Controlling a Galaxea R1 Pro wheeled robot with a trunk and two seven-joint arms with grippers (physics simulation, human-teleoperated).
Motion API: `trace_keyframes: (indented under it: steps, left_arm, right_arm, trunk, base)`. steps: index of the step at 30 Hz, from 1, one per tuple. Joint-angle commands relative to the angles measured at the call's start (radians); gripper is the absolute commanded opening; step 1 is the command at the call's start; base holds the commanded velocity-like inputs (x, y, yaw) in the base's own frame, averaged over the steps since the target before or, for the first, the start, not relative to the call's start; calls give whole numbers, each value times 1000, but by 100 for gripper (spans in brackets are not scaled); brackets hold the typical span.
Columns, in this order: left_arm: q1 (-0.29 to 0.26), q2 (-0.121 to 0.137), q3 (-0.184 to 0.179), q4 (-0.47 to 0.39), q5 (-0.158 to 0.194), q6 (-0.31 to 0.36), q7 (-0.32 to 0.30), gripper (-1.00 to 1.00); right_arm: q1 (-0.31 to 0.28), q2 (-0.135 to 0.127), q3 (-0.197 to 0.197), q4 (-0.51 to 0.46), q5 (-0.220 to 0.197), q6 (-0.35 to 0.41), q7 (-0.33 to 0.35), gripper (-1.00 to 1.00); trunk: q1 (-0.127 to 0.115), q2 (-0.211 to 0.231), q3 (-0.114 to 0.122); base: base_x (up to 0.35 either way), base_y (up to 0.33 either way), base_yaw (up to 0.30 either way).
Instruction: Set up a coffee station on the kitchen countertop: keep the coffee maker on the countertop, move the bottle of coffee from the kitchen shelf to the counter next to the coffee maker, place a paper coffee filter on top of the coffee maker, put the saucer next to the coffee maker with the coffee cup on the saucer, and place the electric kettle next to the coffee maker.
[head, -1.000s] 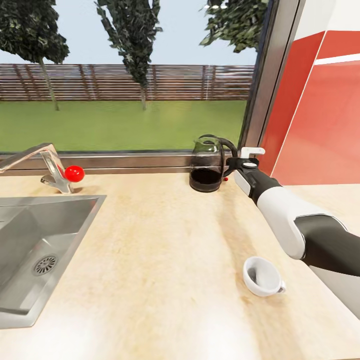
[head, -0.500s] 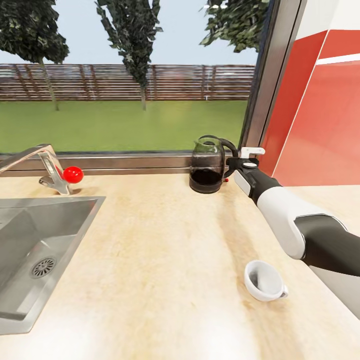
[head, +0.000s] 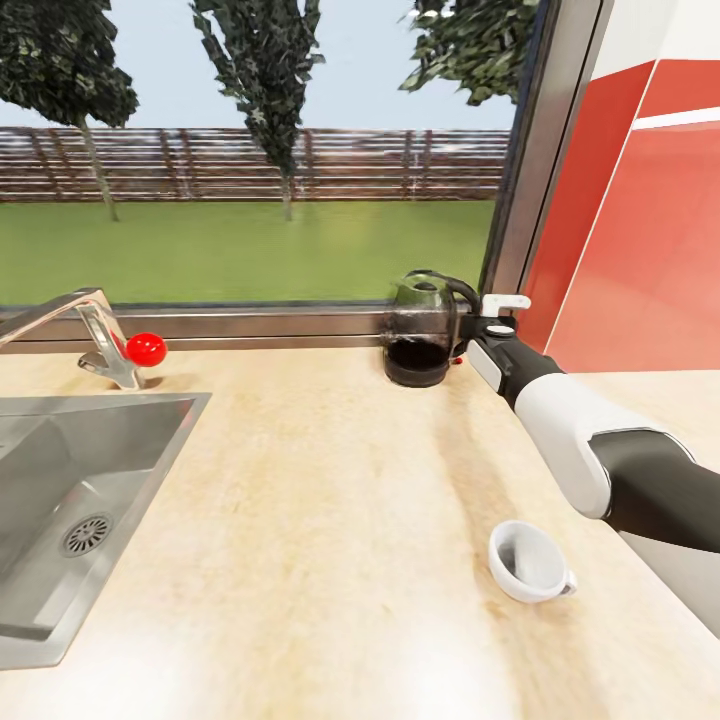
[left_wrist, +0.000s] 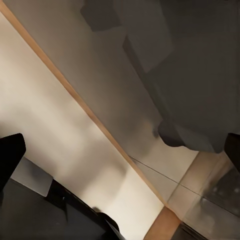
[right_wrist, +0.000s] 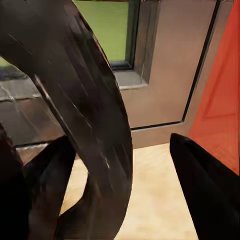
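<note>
Your right gripper (head: 470, 327) is at the black handle of the electric kettle (head: 418, 335), and in the right wrist view the handle (right_wrist: 85, 115) runs between the two dark fingers (right_wrist: 207, 190), which stand apart around it without visibly pressing on it. The kettle stands at the back of the countertop (head: 320, 500) against the window sill (head: 260, 322), tilted slightly, its glass body dark at the bottom with its black base. Nearer you, well apart from the kettle, the white coffee cup (head: 528, 561) stands upright on the bare counter. The sink (head: 60, 500) sits to the left, with the faucet (head: 85, 330) and its red knob (head: 146, 349). Your left gripper's fingertips (left_wrist: 10, 155) frame a view of pale panels, and you cannot tell its state.
</note>
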Motion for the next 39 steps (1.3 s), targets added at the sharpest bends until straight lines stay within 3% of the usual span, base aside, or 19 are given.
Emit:
trace_keyframes:
  steps: [1, 27, 39]
  left_arm:
    - [-1, 0, 5, 1, -1, 4, -4, 100]
    - [-1, 0, 5, 1, -1, 4, -5, 100]
    - [-1, 0, 5, 1, -1, 4, -4, 100]
  right_arm:
    - [0, 0, 9, -2, -9, 6, -6, -100]
    - [0, -8, 9, 0, -10, 7, -6, -100]
    - [0, -8, 9, 0, -10, 6, -6, -100]
  trunk:
    - [0, 0, -1]
    - [0, 0, -1]
    - [-27, 49, 21]
  base:
    - [0, 0, 0]
    - [0, 0, 0]
    - [0, 0, 0]
